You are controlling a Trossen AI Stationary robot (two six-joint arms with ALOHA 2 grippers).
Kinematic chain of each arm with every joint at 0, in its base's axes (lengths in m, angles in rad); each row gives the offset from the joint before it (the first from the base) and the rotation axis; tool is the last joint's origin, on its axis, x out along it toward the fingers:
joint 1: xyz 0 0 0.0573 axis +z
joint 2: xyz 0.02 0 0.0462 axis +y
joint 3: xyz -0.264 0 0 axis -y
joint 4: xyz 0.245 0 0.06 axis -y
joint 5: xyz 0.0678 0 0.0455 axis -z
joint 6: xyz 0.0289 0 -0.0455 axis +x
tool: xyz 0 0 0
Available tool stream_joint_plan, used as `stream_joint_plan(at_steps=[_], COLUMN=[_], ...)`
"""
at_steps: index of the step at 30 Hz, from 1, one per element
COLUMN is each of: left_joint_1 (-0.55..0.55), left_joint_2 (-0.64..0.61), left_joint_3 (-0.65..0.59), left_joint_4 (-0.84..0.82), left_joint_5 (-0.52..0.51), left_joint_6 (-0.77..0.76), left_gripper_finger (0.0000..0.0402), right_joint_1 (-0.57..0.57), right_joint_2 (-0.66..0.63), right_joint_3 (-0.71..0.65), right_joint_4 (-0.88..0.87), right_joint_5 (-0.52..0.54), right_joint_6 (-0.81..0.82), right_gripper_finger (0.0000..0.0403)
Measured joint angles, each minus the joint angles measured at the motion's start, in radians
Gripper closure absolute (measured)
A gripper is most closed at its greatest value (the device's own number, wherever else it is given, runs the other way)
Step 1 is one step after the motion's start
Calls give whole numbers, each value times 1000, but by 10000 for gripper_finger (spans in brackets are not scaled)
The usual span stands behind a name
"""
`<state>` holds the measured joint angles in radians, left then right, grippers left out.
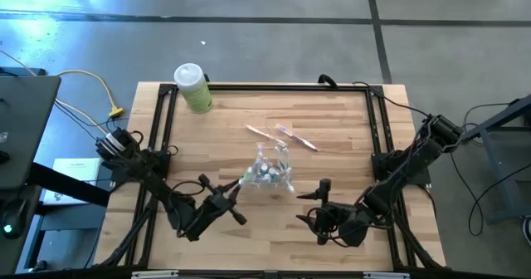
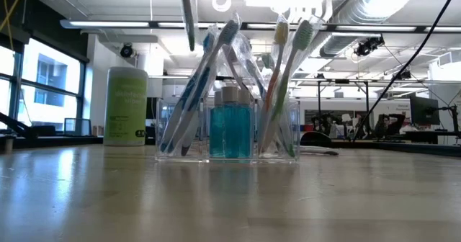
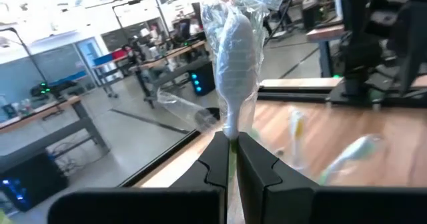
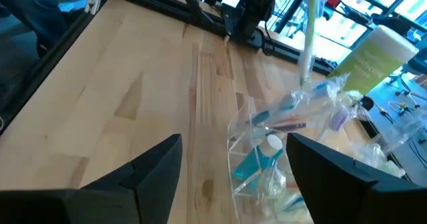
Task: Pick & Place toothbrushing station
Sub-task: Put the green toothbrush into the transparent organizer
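The clear organizer stood closest in the low view, mid-frame, holding toothbrushes and a blue bottle. In the high view it sat at table centre. The left gripper, lower left of it, was clamped on a wrapped toothbrush. The right gripper, lower right, gaped wide, empty. A green canister stood upper left.

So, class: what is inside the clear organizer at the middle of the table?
The clear organizer holds wrapped toothbrushes standing in its outer compartments and small blue bottles in the middle one. Wrappers and overlap hide the exact brush count.
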<state>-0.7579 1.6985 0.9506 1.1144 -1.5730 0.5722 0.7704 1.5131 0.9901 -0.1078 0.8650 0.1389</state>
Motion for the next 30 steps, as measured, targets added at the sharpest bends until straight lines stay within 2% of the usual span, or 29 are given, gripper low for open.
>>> stream_joint_plan(at_steps=[11, 26, 30], left_joint_1=[-47, -57, -57], left_joint_2=[0, 0, 0], left_joint_3=[-79, -79, -97], left_joint_4=[0, 0, 0], left_joint_5=[3, 1, 2], left_joint_6=[-166, -157, -203], left_gripper_finger=[398, 398, 398], right_joint_1=[-1, -41, -40], right_joint_2=[0, 0, 0], right_joint_3=[0, 0, 0], right_joint_4=[-47, -52, -62], right_joint_5=[0, -51, -58], right_joint_6=[53, 77, 79], right_gripper_finger=[141, 141, 141])
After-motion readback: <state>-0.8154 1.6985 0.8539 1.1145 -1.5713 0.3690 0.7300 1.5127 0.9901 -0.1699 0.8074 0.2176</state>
